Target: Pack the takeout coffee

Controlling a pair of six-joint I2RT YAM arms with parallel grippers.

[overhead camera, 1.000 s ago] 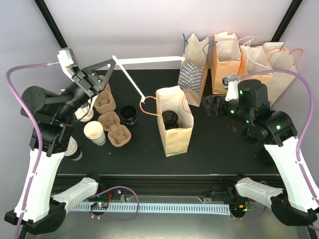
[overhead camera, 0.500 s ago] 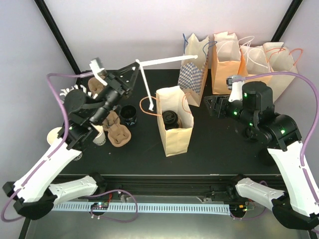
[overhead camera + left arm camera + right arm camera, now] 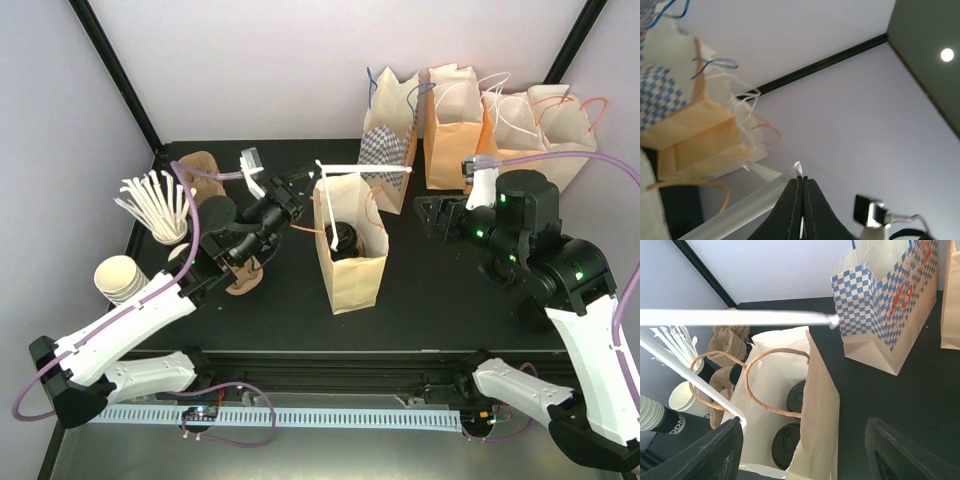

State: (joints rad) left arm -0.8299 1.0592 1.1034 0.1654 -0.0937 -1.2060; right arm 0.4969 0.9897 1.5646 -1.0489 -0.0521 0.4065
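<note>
The takeout coffee (image 3: 342,238) is standing upright inside the open paper bag (image 3: 352,285), long axis vertical, capped end facing up. Your left gripper (image 3: 802,181) is hovering above the bag's left rim, pinching white straws (image 3: 365,168) tight; coffee sitting below it. Your right gripper (image 3: 804,440), right of the bag, is gaping wide, holding nothing.

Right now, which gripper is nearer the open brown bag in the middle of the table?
Left. The left gripper, shut on white wrapped straws, sits just off the brown bag's left rim. The right gripper, jaws open, stands further off to the bag's right.
</note>
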